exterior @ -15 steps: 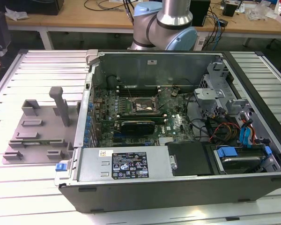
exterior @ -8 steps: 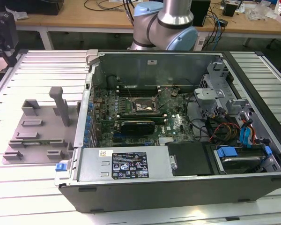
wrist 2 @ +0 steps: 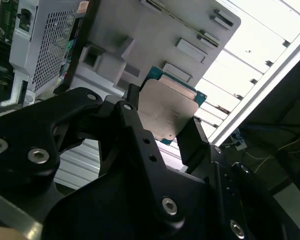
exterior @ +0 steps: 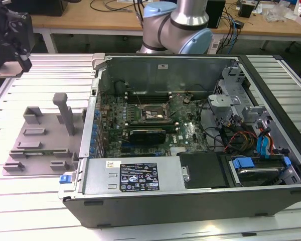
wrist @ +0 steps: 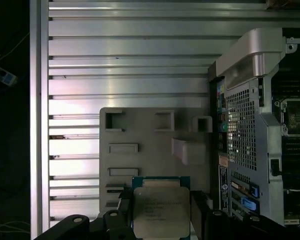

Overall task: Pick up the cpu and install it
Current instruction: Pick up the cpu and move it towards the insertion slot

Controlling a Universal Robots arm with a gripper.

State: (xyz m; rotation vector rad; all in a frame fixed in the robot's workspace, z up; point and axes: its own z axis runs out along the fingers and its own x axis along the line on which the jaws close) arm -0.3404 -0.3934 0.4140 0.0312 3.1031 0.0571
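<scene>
Second wrist view: you have the cpu [wrist 2: 167,105] pinched in the gripper [wrist 2: 162,117].
Its jaws clamp the chip's opposite edges above the grey fixture [wrist 2: 140,30], so pickup looks done; seating it in the socket [exterior: 153,114] inside the computer case [exterior: 200,198] is left.
</scene>
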